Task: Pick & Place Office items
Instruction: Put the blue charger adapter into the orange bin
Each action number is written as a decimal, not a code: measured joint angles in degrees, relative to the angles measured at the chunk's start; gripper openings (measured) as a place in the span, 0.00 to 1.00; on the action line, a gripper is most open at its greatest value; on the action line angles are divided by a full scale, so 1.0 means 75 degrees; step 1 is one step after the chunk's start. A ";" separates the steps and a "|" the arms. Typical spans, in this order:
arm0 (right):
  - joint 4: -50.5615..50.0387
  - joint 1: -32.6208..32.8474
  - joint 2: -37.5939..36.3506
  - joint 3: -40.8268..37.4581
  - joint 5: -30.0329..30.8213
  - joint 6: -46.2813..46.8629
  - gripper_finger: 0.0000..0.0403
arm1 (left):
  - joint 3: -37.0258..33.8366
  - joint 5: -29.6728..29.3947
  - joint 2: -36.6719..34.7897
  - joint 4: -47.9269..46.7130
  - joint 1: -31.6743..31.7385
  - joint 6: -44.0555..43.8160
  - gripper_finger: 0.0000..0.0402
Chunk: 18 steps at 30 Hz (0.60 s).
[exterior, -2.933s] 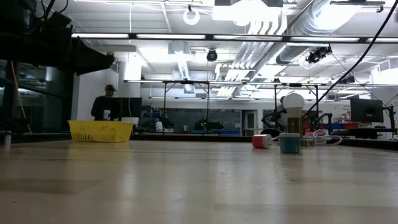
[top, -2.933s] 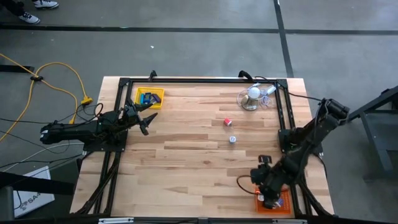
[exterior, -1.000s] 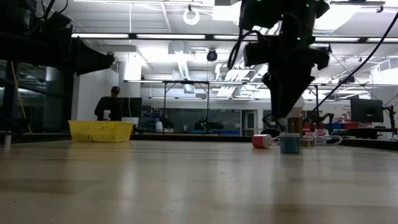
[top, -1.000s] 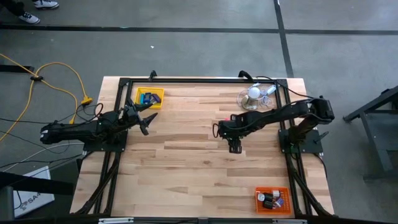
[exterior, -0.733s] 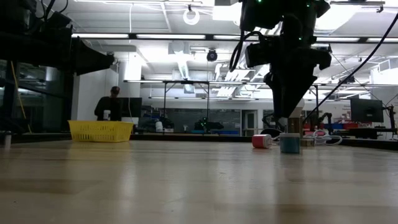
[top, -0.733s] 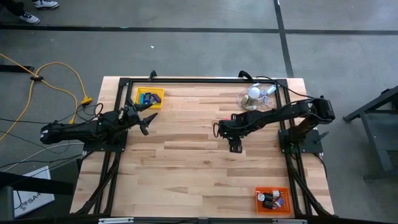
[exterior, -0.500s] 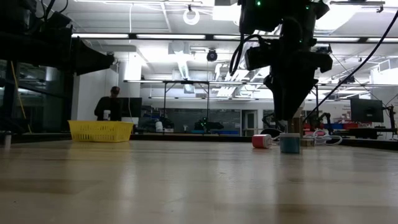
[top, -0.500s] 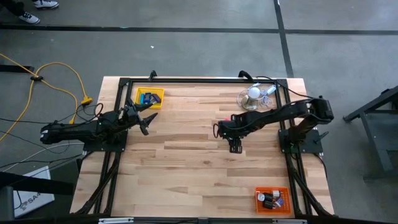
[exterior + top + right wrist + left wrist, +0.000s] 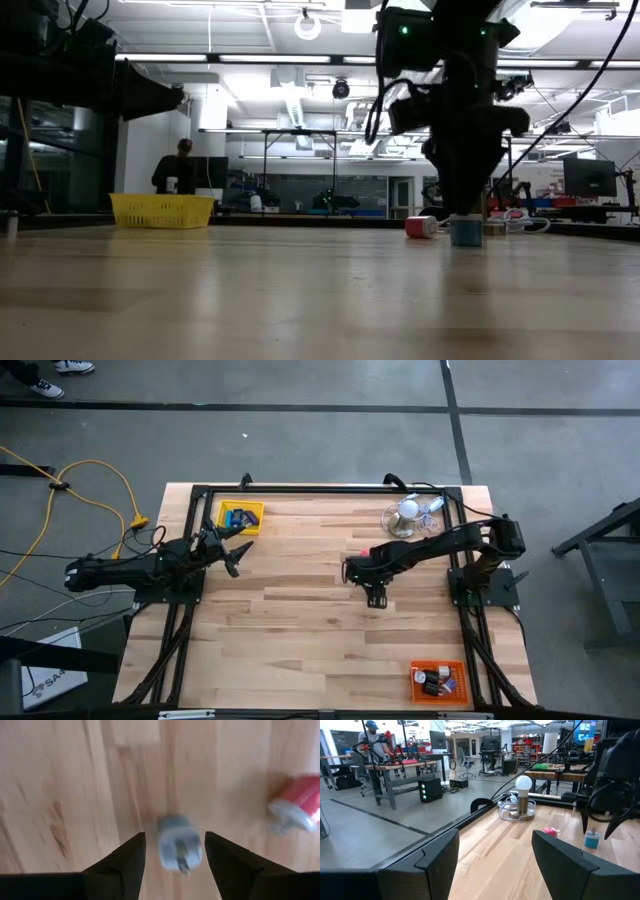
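My right gripper [image 9: 175, 836] is open and points down at mid-table [image 9: 375, 596], one finger on either side of a small blue-and-white piece [image 9: 178, 843] that stands on the wood [image 9: 466, 232]; I see no touch. A red piece with a white cap [image 9: 299, 803] lies just beyond it [image 9: 421, 227]. My left gripper [image 9: 241, 550] waits open near the table's left edge, beside the yellow tray [image 9: 240, 516], which holds blue blocks. The orange tray [image 9: 440, 681] holds several small pieces.
A white ball-shaped object on a stand, with a clear wiry tangle [image 9: 408, 518], stands near the far right corner [image 9: 523, 796]. A black frame [image 9: 320, 490] runs along the table's edges. Bare wood lies between the two arms. A person [image 9: 178, 165] is far off in the room.
My right gripper has come down over the blue-and-white piece, so its open fingers now stand on both sides of the piece near the table top. The pieces have not moved.
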 joint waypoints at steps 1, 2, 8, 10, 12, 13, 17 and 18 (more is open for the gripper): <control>-0.0042 -0.0006 0.0017 -0.0012 -0.0023 0.0004 0.48 | 0.0002 0.0000 -0.0003 0.0000 0.0000 0.0000 0.60; -0.0029 -0.0006 0.0055 -0.0012 -0.0001 -0.0022 0.48 | 0.0002 0.0000 -0.0003 0.0003 0.0003 0.0003 0.60; 0.0047 -0.0003 0.0177 -0.0009 -0.0018 -0.0123 0.48 | 0.0001 0.0001 0.0000 0.0026 0.0003 0.0002 0.60; 0.0056 -0.0002 0.0228 -0.0008 -0.0026 -0.0110 0.48 | 0.0000 0.0000 0.0000 0.0027 0.0003 0.0000 0.60; 0.0049 -0.0001 0.0277 -0.0013 -0.0049 -0.0100 0.48 | 0.0002 0.0000 0.0000 0.0029 0.0002 0.0002 0.60; 0.0067 0.0001 0.0313 -0.0010 -0.0040 -0.0097 0.48 | 0.0000 0.0002 0.0000 0.0031 0.0003 0.0003 0.60; 0.0052 -0.0002 0.0464 -0.0011 -0.0223 -0.0036 0.48 | 0.0001 0.0000 0.0000 0.0038 0.0002 0.0001 0.60; 0.0068 -0.0002 0.0491 -0.0011 -0.0219 -0.0036 0.48 | 0.0000 0.0000 0.0000 0.0035 0.0002 0.0003 0.60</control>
